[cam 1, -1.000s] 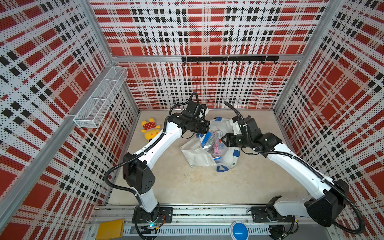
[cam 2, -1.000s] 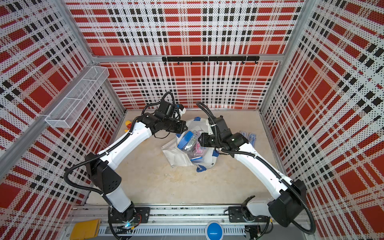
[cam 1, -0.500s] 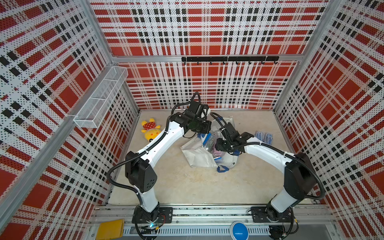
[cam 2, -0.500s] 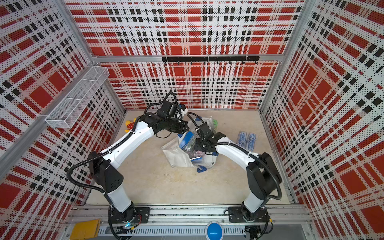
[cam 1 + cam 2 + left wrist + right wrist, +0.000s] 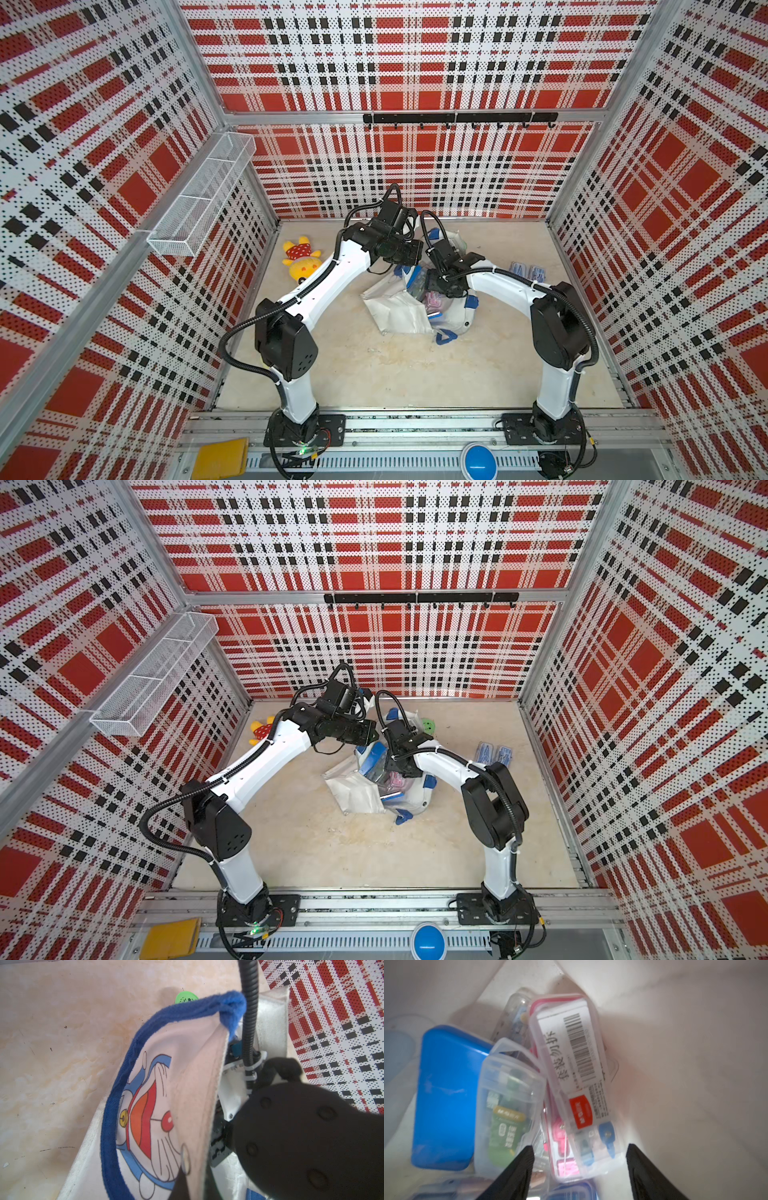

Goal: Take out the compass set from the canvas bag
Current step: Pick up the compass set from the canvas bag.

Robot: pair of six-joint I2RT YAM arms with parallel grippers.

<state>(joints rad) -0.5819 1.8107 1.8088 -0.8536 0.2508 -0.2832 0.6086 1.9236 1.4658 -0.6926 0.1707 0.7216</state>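
The canvas bag (image 5: 395, 309) (image 5: 353, 791) lies crumpled in the middle of the floor, white with blue trim and a cartoon cat print (image 5: 145, 1118). My left gripper (image 5: 193, 1186) (image 5: 409, 266) is shut on its rim and holds the mouth up. My right gripper (image 5: 580, 1147) (image 5: 440, 286) (image 5: 399, 766) reaches down inside the bag, open, nothing between its fingers. Just below it lies a compass set (image 5: 571, 1064), a clear case with a barcode label and blue parts. It touches neither finger.
Inside the bag are also a blue box (image 5: 446, 1095), a clear case with a green label (image 5: 506, 1109) and a pink case (image 5: 564, 1159). Two clear cases (image 5: 528, 272) lie on the floor at the right. A yellow plush toy (image 5: 301, 259) lies left, a green item (image 5: 428, 725) behind the bag.
My right arm has swung in from the right and dipped into the bag mouth, and its jaws have opened wider. The left gripper has kept its hold on the rim.
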